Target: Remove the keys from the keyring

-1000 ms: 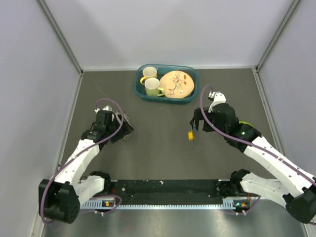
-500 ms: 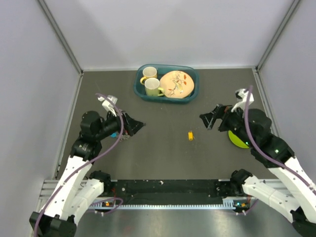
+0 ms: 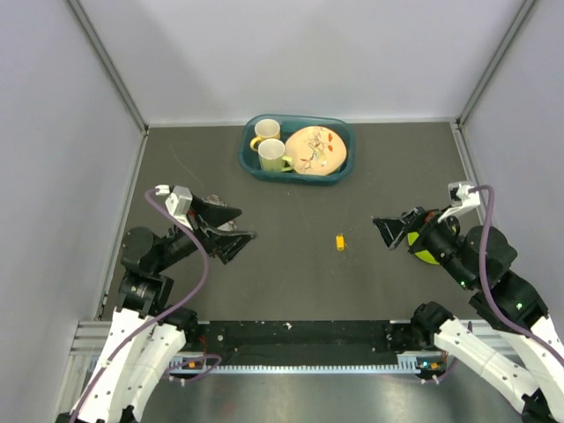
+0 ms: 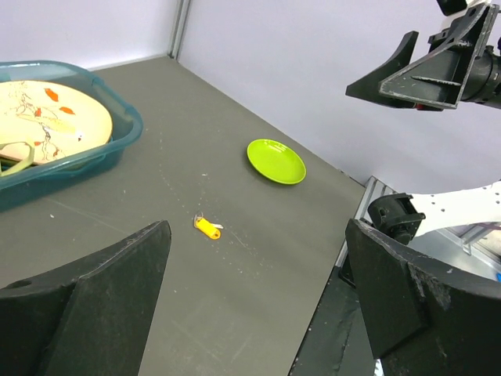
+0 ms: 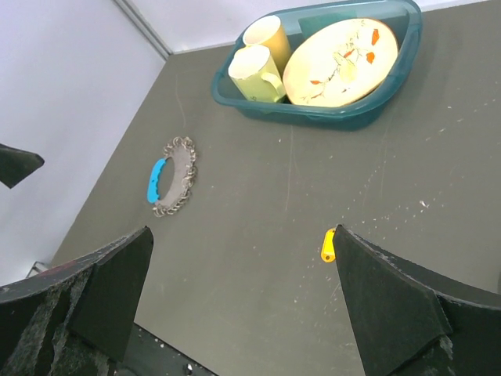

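An orange-yellow key head (image 3: 340, 241) lies alone on the dark table; it also shows in the left wrist view (image 4: 207, 228) with a small silvery bit beside it, and in the right wrist view (image 5: 328, 244). A grey, frilly-edged ring with a teal-blue piece (image 5: 156, 180) lies flat at the left in the right wrist view; the top view hides it under the left arm. The keyring wire is too small to make out. My left gripper (image 3: 238, 226) is open and empty, raised above the table. My right gripper (image 3: 386, 232) is open and empty, raised right of the orange piece.
A teal tub (image 3: 345, 159) at the back holds two yellow mugs (image 3: 273, 155) and a patterned plate (image 3: 315, 150). A lime-green plate (image 3: 424, 255) lies under the right arm, seen also in the left wrist view (image 4: 275, 160). Grey walls close both sides.
Both arms have lifted and drawn back toward their bases. The left gripper rose off the grey, frilly-edged ring. The right arm swung right, partly uncovering the green plate. The orange piece has not moved.
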Motion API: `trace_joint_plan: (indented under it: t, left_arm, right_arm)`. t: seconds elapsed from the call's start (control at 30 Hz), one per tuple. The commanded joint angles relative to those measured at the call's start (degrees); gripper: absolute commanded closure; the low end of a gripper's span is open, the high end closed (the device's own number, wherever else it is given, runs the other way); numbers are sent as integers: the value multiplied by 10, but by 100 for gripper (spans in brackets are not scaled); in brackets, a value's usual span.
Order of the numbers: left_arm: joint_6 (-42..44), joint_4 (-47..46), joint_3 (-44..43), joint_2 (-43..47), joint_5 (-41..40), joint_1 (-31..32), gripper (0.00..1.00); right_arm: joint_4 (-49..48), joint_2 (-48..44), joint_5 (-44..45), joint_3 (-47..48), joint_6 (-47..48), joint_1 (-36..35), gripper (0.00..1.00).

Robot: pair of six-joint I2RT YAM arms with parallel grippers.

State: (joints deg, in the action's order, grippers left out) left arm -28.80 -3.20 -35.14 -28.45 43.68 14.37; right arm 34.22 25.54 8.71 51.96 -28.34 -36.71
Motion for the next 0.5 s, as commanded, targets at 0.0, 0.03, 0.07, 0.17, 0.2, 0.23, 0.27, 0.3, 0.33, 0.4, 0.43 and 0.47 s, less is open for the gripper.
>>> trace_joint_plan:
  t: [0.0,0.03,0.07,0.17,0.2,0.23,0.27,0.3,0.33,0.4,0.43,0.47]
  left_arm:
    - [8,-30,3,16,5,1,1]
    - [10,-26,2,18,6,1,1]
    - [14,-24,2,22,4,2,1]
    - [24,-16,-3,28,-6,1,1]
    - [26,-15,-5,28,-6,1,1]
    - [29,-15,-5,28,-7,1,1]
    - [34,-8,-9,28,-10,1,1]
    - [37,-5,-11,29,-12,1,1]
    - [37,-3,-12,30,-16,1,1]
    - [37,-2,-10,33,-18,1,1]
    - [36,-3,-10,33,-18,1,1]
    - [34,-4,-10,34,-18,1,1]
  right_arm:
    - [-11,-9,0,7,3,3,1]
    - [-10,-9,0,7,6,4,1]
    - [-11,-10,0,7,5,3,1]
    - [-11,-11,-1,7,5,4,1]
    - [-11,-11,-2,7,4,4,1]
    - [-11,-10,-1,7,3,3,1]
    - [-12,-10,-1,6,3,3,1]
    - [-12,-10,-1,7,2,4,1]
    - [-11,-10,-1,6,2,3,1]
    - [-11,-8,-2,6,3,3,1]
    - [-11,-8,-2,8,2,3,1]
    - [-10,-8,-3,9,2,3,1]
